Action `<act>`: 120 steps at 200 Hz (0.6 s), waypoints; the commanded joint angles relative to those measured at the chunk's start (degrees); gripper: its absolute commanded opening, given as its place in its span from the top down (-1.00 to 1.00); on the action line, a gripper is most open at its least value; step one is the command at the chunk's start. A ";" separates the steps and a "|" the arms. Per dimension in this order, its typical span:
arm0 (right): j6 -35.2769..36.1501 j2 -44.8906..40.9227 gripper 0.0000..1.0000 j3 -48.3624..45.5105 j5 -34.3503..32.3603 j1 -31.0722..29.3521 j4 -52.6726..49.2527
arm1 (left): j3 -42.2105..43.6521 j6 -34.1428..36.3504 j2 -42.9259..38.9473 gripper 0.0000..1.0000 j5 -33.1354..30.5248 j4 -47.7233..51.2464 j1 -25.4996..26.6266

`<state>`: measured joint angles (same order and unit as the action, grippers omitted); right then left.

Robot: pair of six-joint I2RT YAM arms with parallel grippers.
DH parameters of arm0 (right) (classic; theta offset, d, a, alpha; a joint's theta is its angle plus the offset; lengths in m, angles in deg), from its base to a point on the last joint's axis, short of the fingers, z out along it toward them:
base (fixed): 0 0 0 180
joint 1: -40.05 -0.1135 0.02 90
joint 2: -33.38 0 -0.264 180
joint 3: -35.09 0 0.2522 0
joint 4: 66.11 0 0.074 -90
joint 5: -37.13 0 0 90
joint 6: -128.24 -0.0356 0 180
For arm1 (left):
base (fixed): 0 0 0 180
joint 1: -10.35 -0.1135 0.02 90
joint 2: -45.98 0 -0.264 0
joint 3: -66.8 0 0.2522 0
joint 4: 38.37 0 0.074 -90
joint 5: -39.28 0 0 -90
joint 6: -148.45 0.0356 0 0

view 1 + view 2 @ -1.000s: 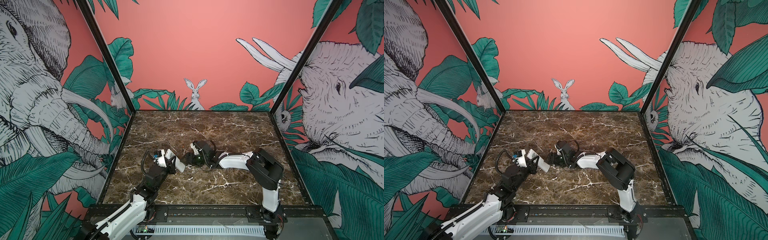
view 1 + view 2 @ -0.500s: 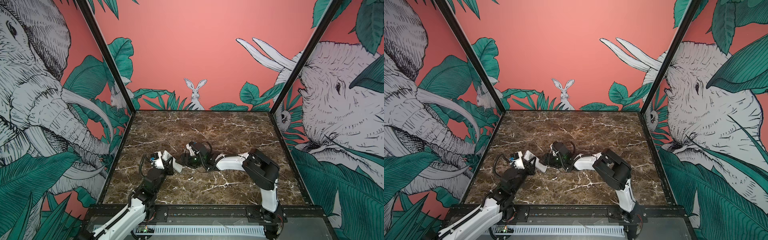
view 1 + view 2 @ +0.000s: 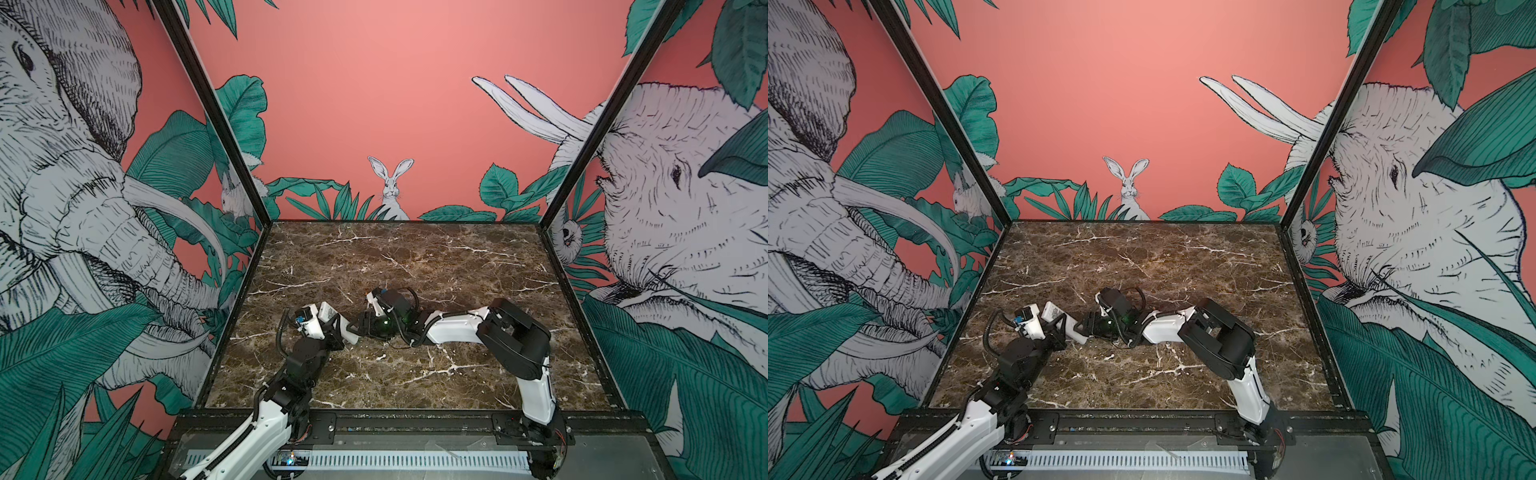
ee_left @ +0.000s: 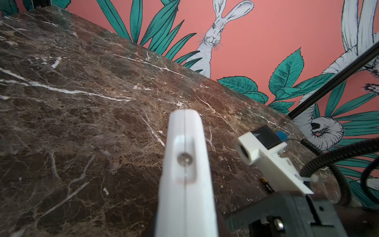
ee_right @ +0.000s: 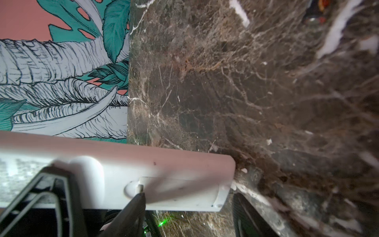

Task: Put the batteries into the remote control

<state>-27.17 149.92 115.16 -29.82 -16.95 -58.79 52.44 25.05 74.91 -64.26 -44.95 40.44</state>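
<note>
My left gripper (image 3: 333, 330) is shut on the white remote control (image 3: 328, 311), holding it tilted above the marble at left of centre in both top views. In the left wrist view the remote control (image 4: 185, 164) points away end-on. The right wrist view shows its plain back and battery cover (image 5: 180, 190). My right gripper (image 5: 188, 205) is open and straddles that end. One of its fingertips (image 5: 139, 197) touches the cover's notch; the other finger stands just past the remote's end. One of the batteries (image 4: 266, 185) lies on the table beside the right arm.
The brown marble table (image 3: 415, 257) is walled by painted panels on three sides, with a black rail (image 3: 395, 419) along the near edge. The right arm's forearm (image 3: 457, 328) lies low across the middle. Its wrist camera (image 4: 258, 147) sits close to the remote.
The right gripper has moved left up to the remote's end and its jaws have narrowed a little. The left arm has drawn back slightly, still holding the remote.
</note>
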 commanded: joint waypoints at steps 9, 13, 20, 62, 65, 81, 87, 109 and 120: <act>-2.70 2.03 -0.33 1.01 -1.76 -0.75 1.97 | 2.09 -0.77 -1.09 1.00 3.14 -0.54 0.50; -2.70 2.03 -0.34 1.05 -1.76 -0.71 2.19 | 2.07 -0.78 -1.08 1.00 3.11 -0.50 0.50; -2.83 1.95 -0.36 1.05 -1.68 -0.74 3.24 | 2.09 -0.78 -1.06 1.00 3.12 -0.45 0.52; -3.57 0.65 -0.41 0.77 -1.08 -0.56 7.63 | 2.02 -0.96 -1.33 1.00 2.91 0.07 0.51; -3.71 0.42 -0.42 0.58 -0.95 -0.53 8.03 | 2.03 -0.96 -1.36 1.00 2.77 0.12 0.50; -4.20 0.19 -0.43 0.32 -0.61 -0.45 9.03 | 2.02 -0.94 -1.53 1.00 2.61 0.43 0.45; -4.33 0.21 -0.43 0.36 -0.47 -0.42 9.07 | 2.09 -1.03 -1.56 1.00 2.50 0.47 0.50; -5.06 0.91 -0.43 0.34 -0.21 -0.47 10.41 | 2.08 -1.07 -1.53 1.00 2.47 0.28 0.50; -5.77 1.54 -0.43 0.37 -0.07 -0.46 11.54 | 2.08 -1.14 -1.59 1.00 2.48 0.24 0.50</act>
<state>-29.20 150.46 115.13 -29.78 -16.95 -53.81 52.44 25.11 73.97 -64.76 -44.12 40.42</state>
